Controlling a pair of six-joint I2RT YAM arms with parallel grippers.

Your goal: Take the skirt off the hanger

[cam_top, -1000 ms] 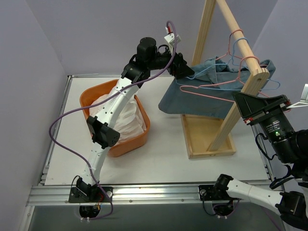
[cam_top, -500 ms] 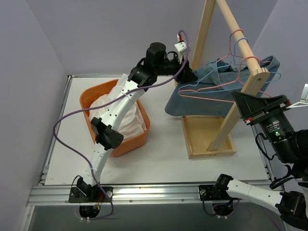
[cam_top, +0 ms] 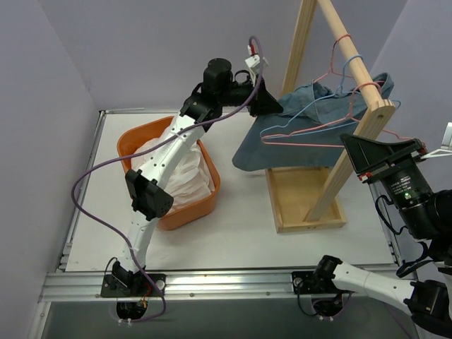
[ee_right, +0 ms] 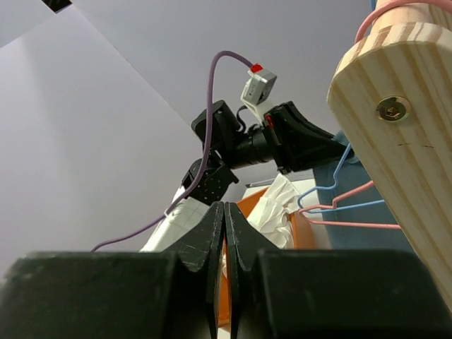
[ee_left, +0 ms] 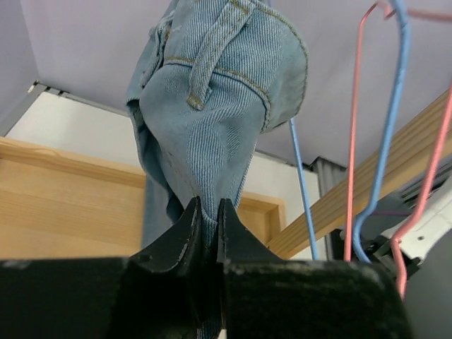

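A blue denim skirt hangs on the far pink wire hanger from the sloping wooden rail. A blue and a pink wire hanger hang beside it. My left gripper is at the skirt's upper left edge. In the left wrist view the left gripper is shut on a pinched fold of the skirt, near a belt loop. My right gripper is shut with nothing in it. It hovers by the rail's near end, apart from the skirt.
An orange basket holding white cloth sits on the table left of the rack. The rack's wooden base tray lies under the skirt. Purple walls close in on the left, back and right.
The left gripper has closed on the skirt's edge. It reached right into the fabric, then drew back left, and the skirt has bunched and shifted with it. The right arm has not moved.
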